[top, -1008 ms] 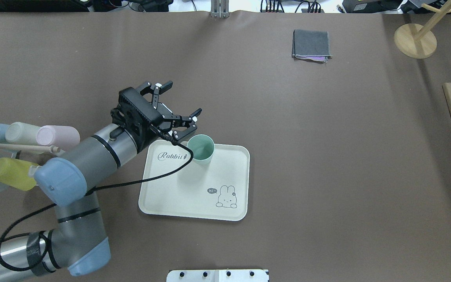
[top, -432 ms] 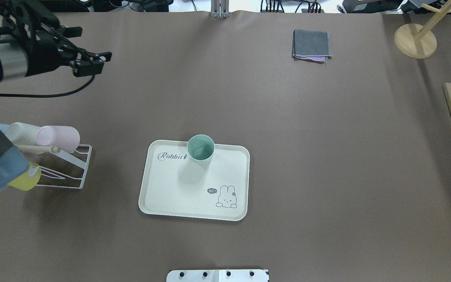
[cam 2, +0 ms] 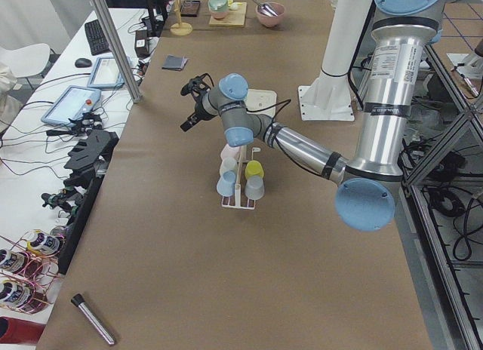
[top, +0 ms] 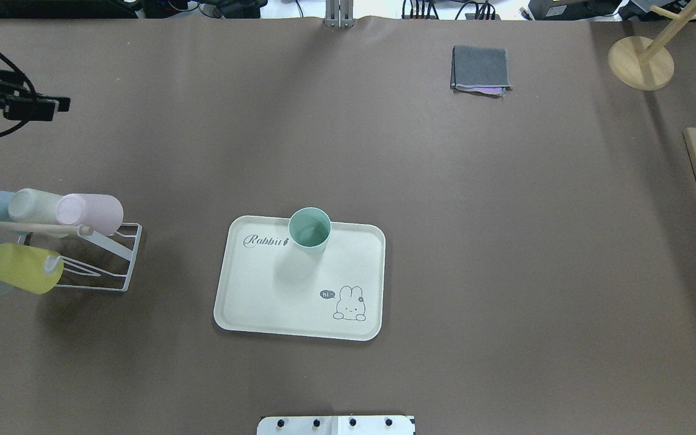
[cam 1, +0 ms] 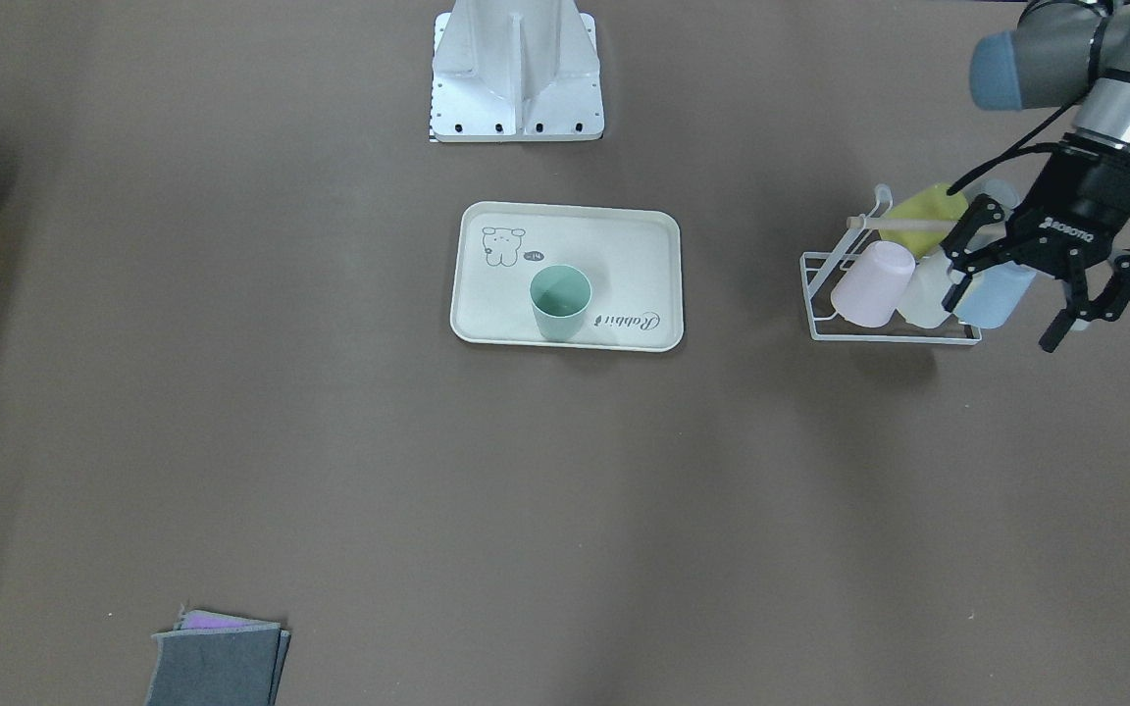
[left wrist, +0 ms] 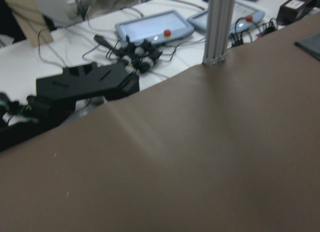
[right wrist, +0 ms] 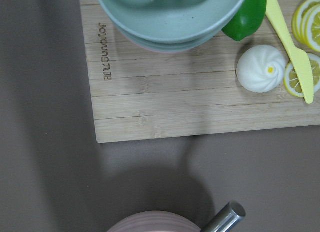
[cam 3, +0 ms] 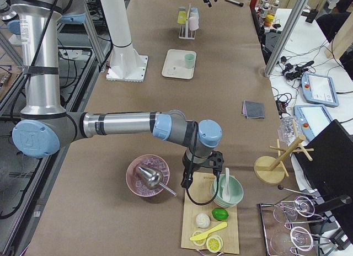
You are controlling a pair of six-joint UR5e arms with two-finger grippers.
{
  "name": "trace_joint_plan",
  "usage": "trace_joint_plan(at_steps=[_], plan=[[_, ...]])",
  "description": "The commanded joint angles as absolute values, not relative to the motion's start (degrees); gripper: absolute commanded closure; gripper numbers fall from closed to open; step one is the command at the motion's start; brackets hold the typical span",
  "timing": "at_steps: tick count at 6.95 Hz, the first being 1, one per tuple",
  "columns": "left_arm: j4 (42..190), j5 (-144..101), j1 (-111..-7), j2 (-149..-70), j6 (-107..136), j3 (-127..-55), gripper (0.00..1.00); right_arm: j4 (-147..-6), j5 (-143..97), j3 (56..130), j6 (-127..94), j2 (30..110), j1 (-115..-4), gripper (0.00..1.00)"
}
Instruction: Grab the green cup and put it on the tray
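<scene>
Left gripper (cam 1: pixel 1004 314): withdrawn from the far-left corner of the tray (top: pixel 287 290) to well off its left side, beyond the cup rack (top: pixel 34 228), fingers spread wide, holding nothing. Green cup (top: pixel 310 229): upright, mouth up, on the tray against its far rim, just beside the "Rabbit" script; bare brown table (top: pixel 505 241) borders all four tray edges. Right gripper (cam 3: pixel 200 166): well off the tray's right side, over a wooden board (right wrist: pixel 200 92); fingers spread wide.
</scene>
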State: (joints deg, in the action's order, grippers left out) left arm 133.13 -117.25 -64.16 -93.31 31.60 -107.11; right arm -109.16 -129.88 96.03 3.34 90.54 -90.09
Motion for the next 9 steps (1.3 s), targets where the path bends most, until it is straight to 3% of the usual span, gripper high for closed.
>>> trace_joint_plan(at_steps=[1, 5, 9], plan=[[118.9, -131.4, -73.7, -90.8, 31.6, -106.9, 0.02, -109.7, -129.9, 97.5, 3.2, 89.5, -89.9, 0.00], [99.7, -132.4, -86.3, -90.5, 10.7, -101.9, 0.03, -109.7, -130.4, 97.3, 3.0, 89.1, -89.9, 0.00], [86.5, -134.2, -92.9, -90.8, 8.7, -101.7, 0.03, -109.2, -130.3, 96.8, 3.2, 89.6, -89.9, 0.00]])
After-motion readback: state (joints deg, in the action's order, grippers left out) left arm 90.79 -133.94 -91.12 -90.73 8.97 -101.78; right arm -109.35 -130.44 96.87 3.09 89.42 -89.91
